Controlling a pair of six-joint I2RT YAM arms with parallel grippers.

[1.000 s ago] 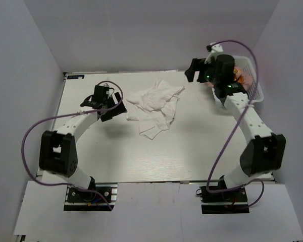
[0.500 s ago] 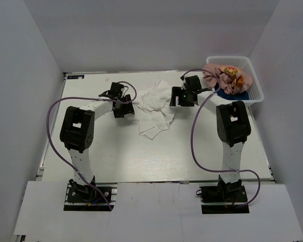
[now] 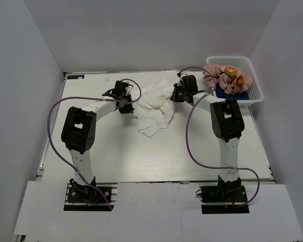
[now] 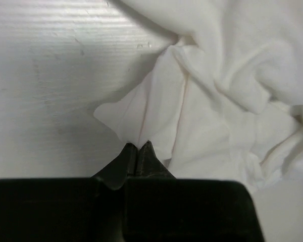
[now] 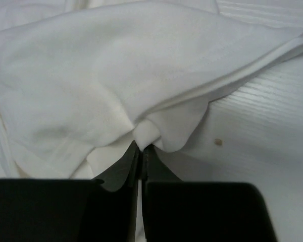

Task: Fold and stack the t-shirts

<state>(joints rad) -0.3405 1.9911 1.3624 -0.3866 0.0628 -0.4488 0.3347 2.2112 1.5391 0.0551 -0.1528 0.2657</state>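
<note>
A crumpled white t-shirt [image 3: 154,108] lies in the middle of the table's far half. My left gripper [image 3: 127,104] sits at its left edge, shut on a pinch of its white cloth [image 4: 141,118]. My right gripper [image 3: 175,94] is at the shirt's upper right edge, shut on a fold of the same shirt [image 5: 151,132]. A dusty pink t-shirt [image 3: 227,78] with a yellow-orange print lies bunched in the basket, over a navy blue t-shirt [image 3: 237,94].
A white mesh basket [image 3: 256,83] stands at the table's far right corner, just right of my right arm. Purple cables loop off both arms. White walls enclose the table [image 3: 116,151] on three sides.
Both arms reached in from the sides to the white t-shirt. Both grippers went from open to shut on its edges.
</note>
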